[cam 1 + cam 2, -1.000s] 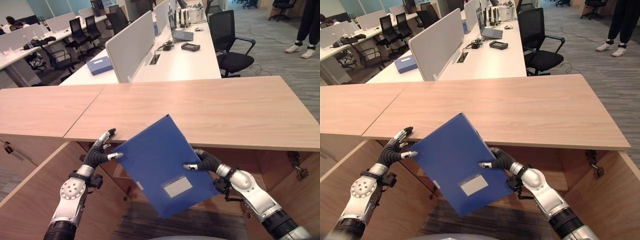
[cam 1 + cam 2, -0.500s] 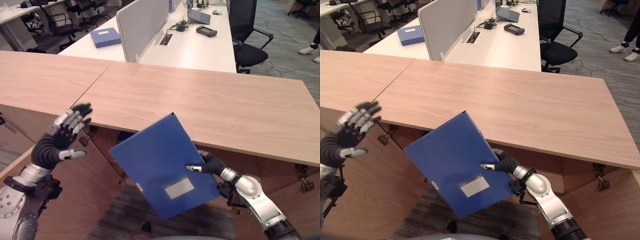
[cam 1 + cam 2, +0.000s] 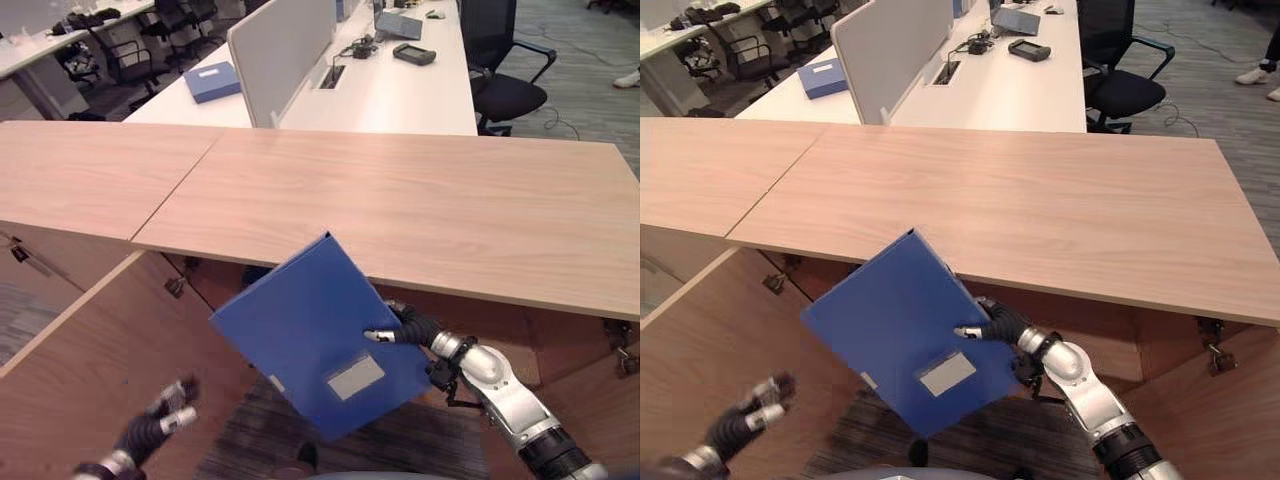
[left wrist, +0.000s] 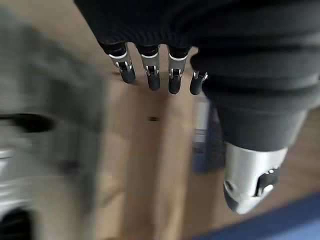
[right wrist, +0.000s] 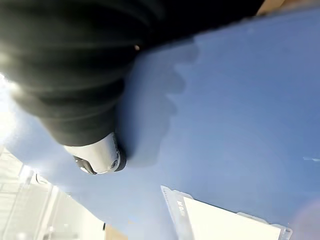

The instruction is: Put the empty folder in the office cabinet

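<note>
The blue folder [image 3: 320,335] with a white label pocket [image 3: 355,378] hangs tilted in front of the open office cabinet [image 3: 250,290], below the wooden counter's edge. My right hand [image 3: 408,326] is shut on its right edge, thumb on the front cover and fingers behind. In the right wrist view the thumb [image 5: 99,158] presses the blue cover [image 5: 230,120]. My left hand [image 3: 158,424] is low at the lower left, beside the cabinet's open left door [image 3: 80,370], apart from the folder. Its fingers [image 4: 150,75] are straight and hold nothing.
A long wooden counter top [image 3: 420,200] spans the cabinet. The right door's hinges [image 3: 617,347] show at the far right. Behind stand white desks with a grey partition [image 3: 285,45], a blue box [image 3: 212,80] and a black chair [image 3: 500,70].
My left hand has dropped from a raised spot at the left down to the lower left. The folder stays in my right hand, a little further left. The camera has shifted.
</note>
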